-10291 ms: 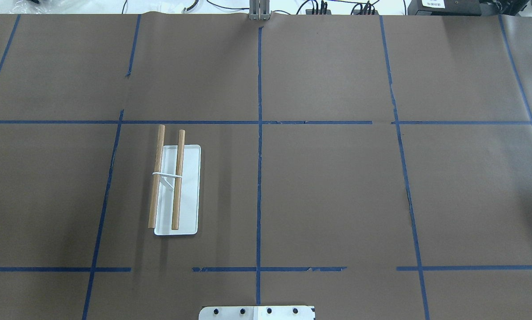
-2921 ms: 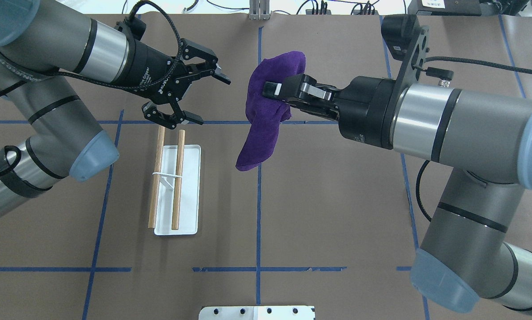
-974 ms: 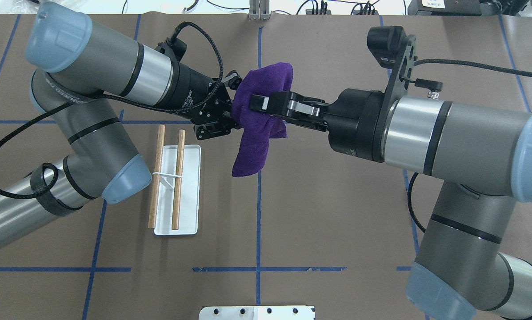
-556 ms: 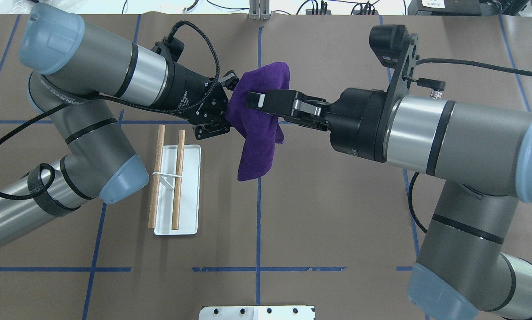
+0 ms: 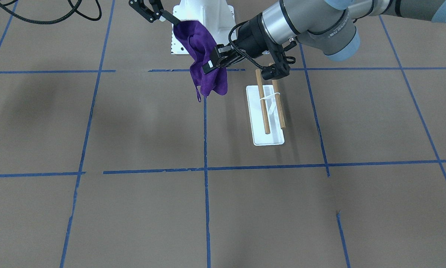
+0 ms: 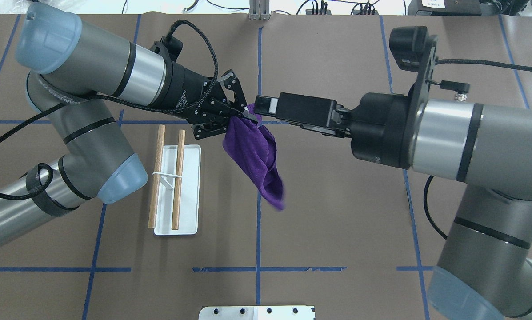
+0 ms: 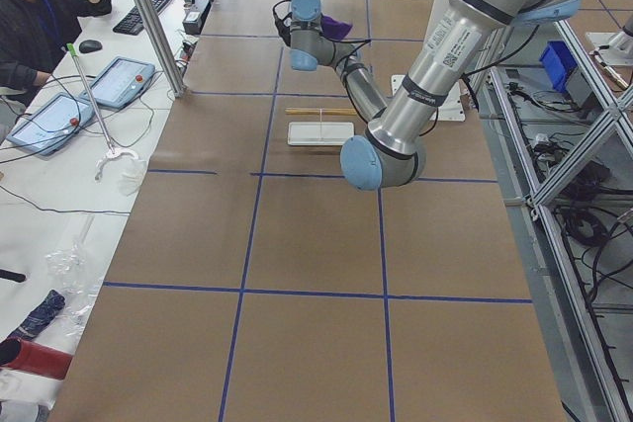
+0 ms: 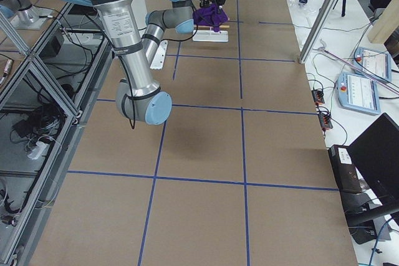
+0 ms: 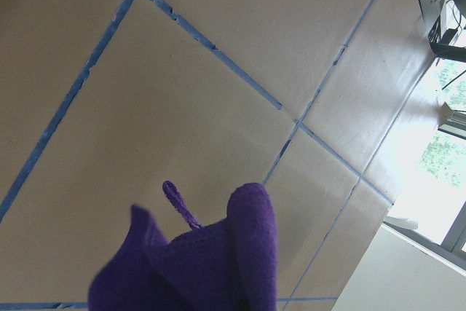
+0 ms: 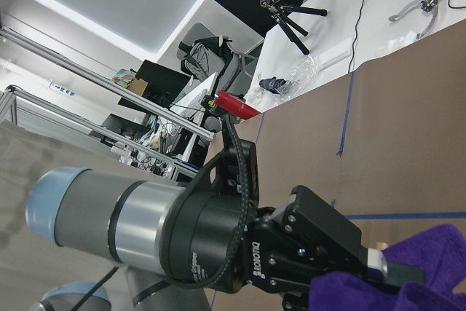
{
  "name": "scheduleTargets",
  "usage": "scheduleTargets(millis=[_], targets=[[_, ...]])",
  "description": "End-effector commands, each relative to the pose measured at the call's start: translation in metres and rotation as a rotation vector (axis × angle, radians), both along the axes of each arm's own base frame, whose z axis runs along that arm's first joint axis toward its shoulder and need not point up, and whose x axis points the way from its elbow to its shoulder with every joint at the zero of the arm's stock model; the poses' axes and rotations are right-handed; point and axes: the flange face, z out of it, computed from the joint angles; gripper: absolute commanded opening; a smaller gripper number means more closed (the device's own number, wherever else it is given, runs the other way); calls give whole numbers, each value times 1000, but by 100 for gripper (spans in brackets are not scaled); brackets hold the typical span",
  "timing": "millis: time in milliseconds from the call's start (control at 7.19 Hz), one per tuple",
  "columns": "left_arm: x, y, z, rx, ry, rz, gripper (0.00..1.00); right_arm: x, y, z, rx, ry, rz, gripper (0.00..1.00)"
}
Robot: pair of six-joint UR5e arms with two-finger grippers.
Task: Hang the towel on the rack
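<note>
Purple towel (image 6: 253, 153): bunched, up off the table, pinched partway down its side in the left gripper (image 6: 242, 116). Lower end hanging free, with a small loop (image 5: 199, 97) at the bottom corner. Rack (image 6: 190, 195): flat white base on the table, two parallel light-brown dowels (image 6: 178, 178) on a white support. Towel apart from the rack, near its far end, toward the middle of the table.
</note>
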Motion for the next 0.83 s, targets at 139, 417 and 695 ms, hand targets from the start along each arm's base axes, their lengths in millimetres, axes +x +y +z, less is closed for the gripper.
scheduleTargets(millis=[139, 417, 695], targets=[[-1, -1, 0, 2, -1, -3, 0, 65, -1, 50, 7, 76, -30, 100], [-25, 2, 0, 23, 14, -22, 0, 118, -28, 101, -30, 146, 9, 100], [-44, 20, 19, 43, 35, -25, 0, 176, -90, 173, -129, 284, 104, 100]])
